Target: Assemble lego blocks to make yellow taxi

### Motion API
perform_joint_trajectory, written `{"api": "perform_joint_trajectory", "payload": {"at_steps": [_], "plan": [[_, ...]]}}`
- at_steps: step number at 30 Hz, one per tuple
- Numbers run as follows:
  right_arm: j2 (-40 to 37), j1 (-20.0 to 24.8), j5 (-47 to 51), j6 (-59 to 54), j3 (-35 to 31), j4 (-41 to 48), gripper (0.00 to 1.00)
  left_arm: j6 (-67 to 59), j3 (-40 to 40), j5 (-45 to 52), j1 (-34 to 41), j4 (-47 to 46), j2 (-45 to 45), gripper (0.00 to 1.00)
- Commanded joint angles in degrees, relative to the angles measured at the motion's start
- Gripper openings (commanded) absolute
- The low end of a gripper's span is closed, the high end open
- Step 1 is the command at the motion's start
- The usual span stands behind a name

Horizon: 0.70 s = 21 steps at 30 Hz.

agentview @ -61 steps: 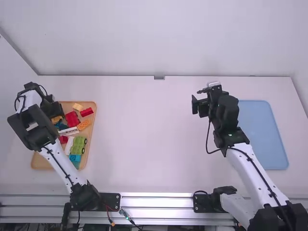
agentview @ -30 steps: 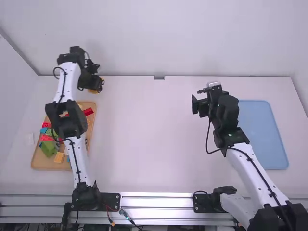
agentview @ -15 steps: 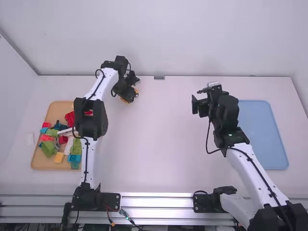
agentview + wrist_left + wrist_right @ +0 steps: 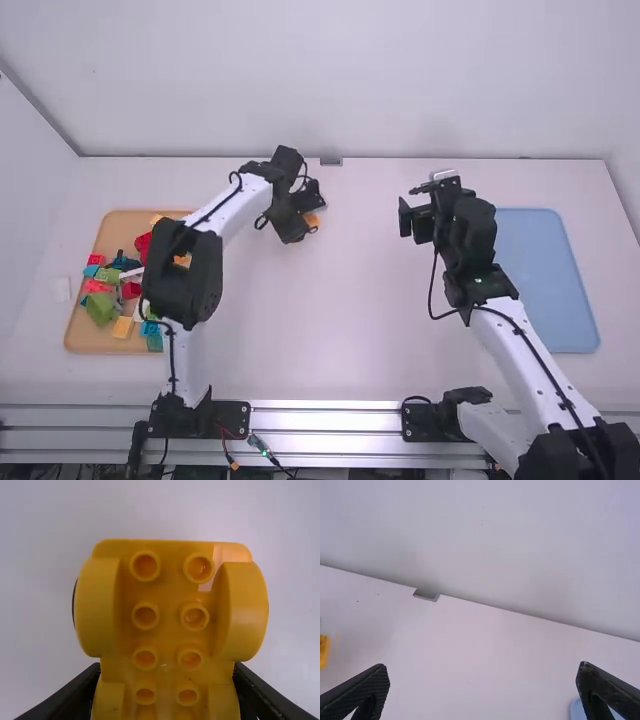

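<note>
Your left gripper (image 4: 311, 212) has its jaws closed around a yellow wheel-arched block (image 4: 165, 600), left of mid-table (image 4: 340, 310). Your right gripper (image 4: 411, 206) holds its jaws wide. Loose blocks (image 4: 100, 308) lie in a tan tray (image 4: 82, 343).

White table (image 4: 330, 310) bearing a tan tray (image 4: 125, 225) left of the left gripper (image 4: 311, 208), a blue tray (image 4: 550, 280) right of the right gripper (image 4: 408, 208).

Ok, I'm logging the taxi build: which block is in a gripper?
The yellow-orange block with rounded side arches, held by the left gripper; other blocks lie in the tan tray.
</note>
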<state>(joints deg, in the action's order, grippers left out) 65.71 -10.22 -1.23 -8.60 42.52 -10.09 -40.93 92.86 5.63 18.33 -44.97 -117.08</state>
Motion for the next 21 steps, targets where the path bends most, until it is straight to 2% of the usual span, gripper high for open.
{"api": "perform_joint_trajectory", "payload": {"at_steps": [1,3,4,9,15,21], "plan": [[0.46,0.31,0.17,-0.59,2.51,-0.07,0.99,-10.14,-6.62,-0.68,3.91,0.5,5.55,0.37],[0.46,0.74,-0.07,-0.28,2.51,-0.07,0.99,-13.55,-9.07,-0.26,5.77,0.52,6.84,0.42],[0.46,1.09,-0.39,-0.24,2.51,0.0,0.99,-14.88,-10.91,-0.55,7.37,1.53,7.21,0.4],[0.46,1.66,-0.37,-0.22,2.51,0.31,0.99,-11.52,-15.04,-0.24,11.02,4.7,7.26,0.42],[0.46,1.6,-0.39,-0.26,2.51,-0.22,0.99,-9.68,-19.32,3.02,11.67,5.92,6.99,0.51],[0.46,1.6,-0.39,-0.24,2.51,-1.27,0.99,-9.44,-22.14,7.74,11.67,7.67,6.82,0.52]]}}
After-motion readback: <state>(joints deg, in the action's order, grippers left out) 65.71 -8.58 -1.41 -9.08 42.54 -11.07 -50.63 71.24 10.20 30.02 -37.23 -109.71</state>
